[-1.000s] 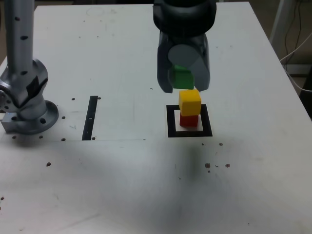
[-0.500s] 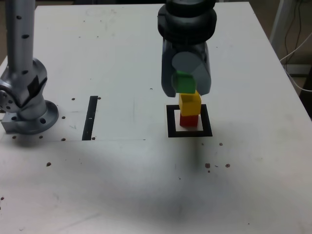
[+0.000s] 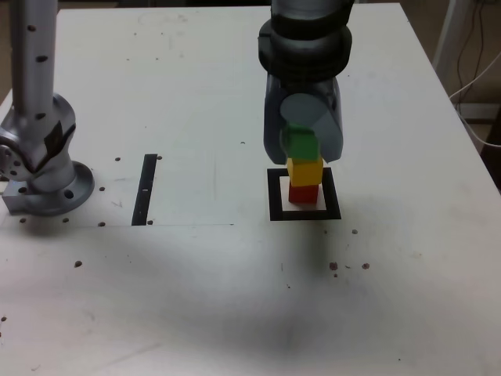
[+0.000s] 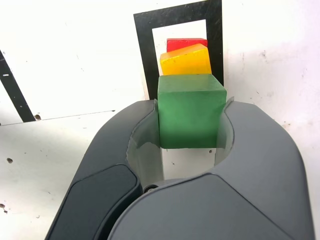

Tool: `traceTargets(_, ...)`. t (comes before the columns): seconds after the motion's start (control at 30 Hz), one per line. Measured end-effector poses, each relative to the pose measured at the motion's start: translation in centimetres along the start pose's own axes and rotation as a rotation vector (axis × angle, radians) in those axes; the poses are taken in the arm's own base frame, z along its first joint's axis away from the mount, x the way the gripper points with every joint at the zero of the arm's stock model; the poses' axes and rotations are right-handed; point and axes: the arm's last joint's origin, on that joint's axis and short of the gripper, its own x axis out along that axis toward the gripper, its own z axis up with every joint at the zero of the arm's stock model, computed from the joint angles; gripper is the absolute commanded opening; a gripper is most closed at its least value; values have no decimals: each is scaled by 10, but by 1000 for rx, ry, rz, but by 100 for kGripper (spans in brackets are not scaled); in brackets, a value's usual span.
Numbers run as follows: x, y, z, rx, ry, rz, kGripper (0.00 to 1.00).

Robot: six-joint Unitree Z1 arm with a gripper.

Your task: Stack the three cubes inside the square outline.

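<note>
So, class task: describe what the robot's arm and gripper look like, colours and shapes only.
The gripper has two broad, rounded dark grey jaws with paler grey inner faces and a light grey disc at the pivot. Its wrist is a ribbed black cylinder. The arm's base is silver metal with black screw holes.

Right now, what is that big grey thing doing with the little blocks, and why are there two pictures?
The grey thing is a robot arm. Its base stands on a white table, and at its end is a gripper, like a hand with two fingers.

One picture comes from a camera beside the table that sees everything. The other comes from a camera on the arm's wrist, looking past the gripper.

The gripper is squeezing a green cube. Under it a yellow cube sits on a red cube, inside a black square outline. The green cube is just above the yellow one; I cannot tell if they touch.

A thin black strip also lies on the table, with some small dark specks.
</note>
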Motion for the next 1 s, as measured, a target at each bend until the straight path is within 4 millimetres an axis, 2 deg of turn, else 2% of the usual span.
traceTargets(0.43,9,6,1,16,19,1,29)
traceTargets(0.6,14,4,5,24,18,-6,35)
traceTargets(0.7,16,3,7,26,22,-15,46)
traceTargets(0.9,18,3,8,26,34,-23,91)
traceTargets(1.0,21,4,6,24,51,-20,99)
